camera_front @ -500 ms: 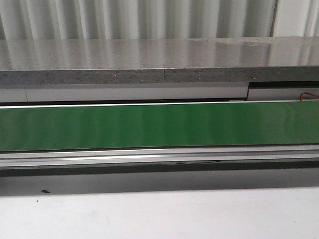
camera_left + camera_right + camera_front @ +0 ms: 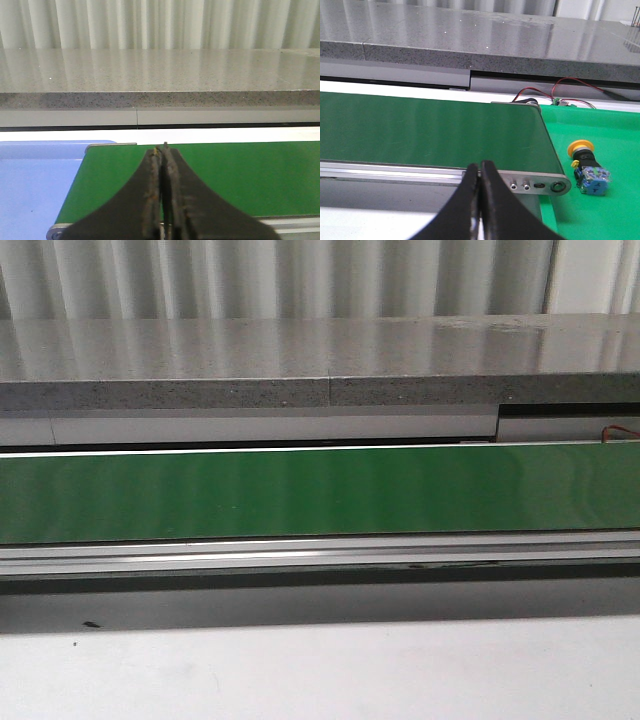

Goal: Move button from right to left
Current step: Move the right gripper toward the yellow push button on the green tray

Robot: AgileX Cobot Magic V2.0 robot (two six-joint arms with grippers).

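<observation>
Long grey speckled stone countertop (image 2: 320,360) runs across the whole back of the scene, glossy top, with pale ribbed wall panelling (image 2: 280,278) behind it.

Flat green conveyor belt (image 2: 320,490) lies in front of the countertop and below it, spanning the full width of the front view. Silver aluminium side rail (image 2: 320,552) borders its near edge. White tabletop (image 2: 320,670) sits nearest the camera.

Right wrist view: belt's end roller and rail cap (image 2: 540,186) visible; past that end, a bright green flat mat (image 2: 610,150). Red and black wires (image 2: 555,89) loop near the far corner of the belt end.

Left wrist view: light blue flat tray surface (image 2: 40,185) adjoins the belt's other end.

Left gripper (image 2: 162,150): dark curved fingers pressed together, nothing between them, tips over the green belt near the blue tray end.

Right gripper (image 2: 479,167): dark fingers closed against each other, nothing held, tips at the near rail of the belt.

Small push button with round yellow mushroom head, black collar and blue-grey contact block (image 2: 587,167): lying on its side on the green mat, just beside the belt's end, apart from the right gripper. Not seen in the front view.
</observation>
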